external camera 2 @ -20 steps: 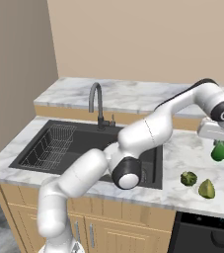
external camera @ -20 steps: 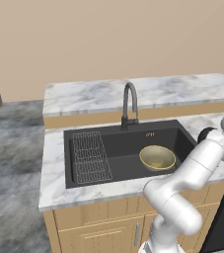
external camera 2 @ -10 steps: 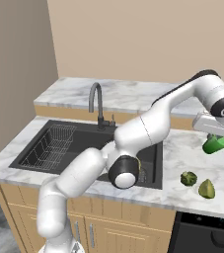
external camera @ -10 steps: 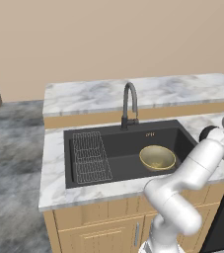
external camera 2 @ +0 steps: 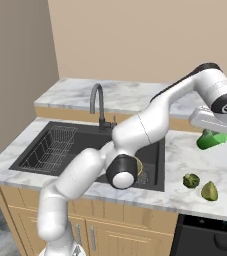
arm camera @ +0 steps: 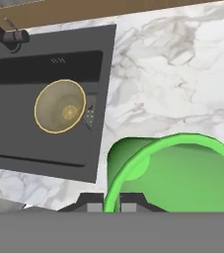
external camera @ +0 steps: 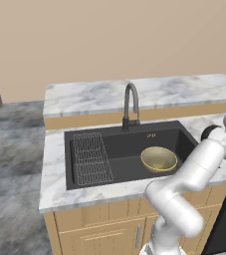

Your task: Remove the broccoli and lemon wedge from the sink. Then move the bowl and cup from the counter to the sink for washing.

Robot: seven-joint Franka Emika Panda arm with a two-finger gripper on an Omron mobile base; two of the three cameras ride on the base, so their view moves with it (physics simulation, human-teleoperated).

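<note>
Now, lift: the small bright green tapering cup (external camera 2: 211, 139) hangs higher above the white grey-veined marble counter (external camera 2: 185, 158) than half a second ago, carried under the gripper (external camera 2: 216, 131) and tipped on its side
Jaws: closed tight on the cup's thin rim, the cup hanging just below them; in the hand view the green rim (arm camera: 172, 173) sits right at the finger tips
Cup bearing: clear of the slab, with the matte black rectangular sink (external camera 2: 50, 150) well off to the jaws' side, across bare marble
Bowl: the wide tan-yellow glossy bowl (external camera: 159, 159) already lies in the basin, beside the wire grid rack (external camera: 91, 158) and in front of the dark curved faucet (external camera: 130, 106)
Produce: the dark green bumpy broccoli floret (external camera 2: 190, 180) and the smooth yellow-green lemon wedge (external camera 2: 209, 190) rest on the counter below the jaws, toward its front edge, near each other
Meaning: judging by this, only the cup remains; the raise gives clearance to swing it across to the basin
Risk: a rim pinch on a tilted cup could slip during the swing
</note>
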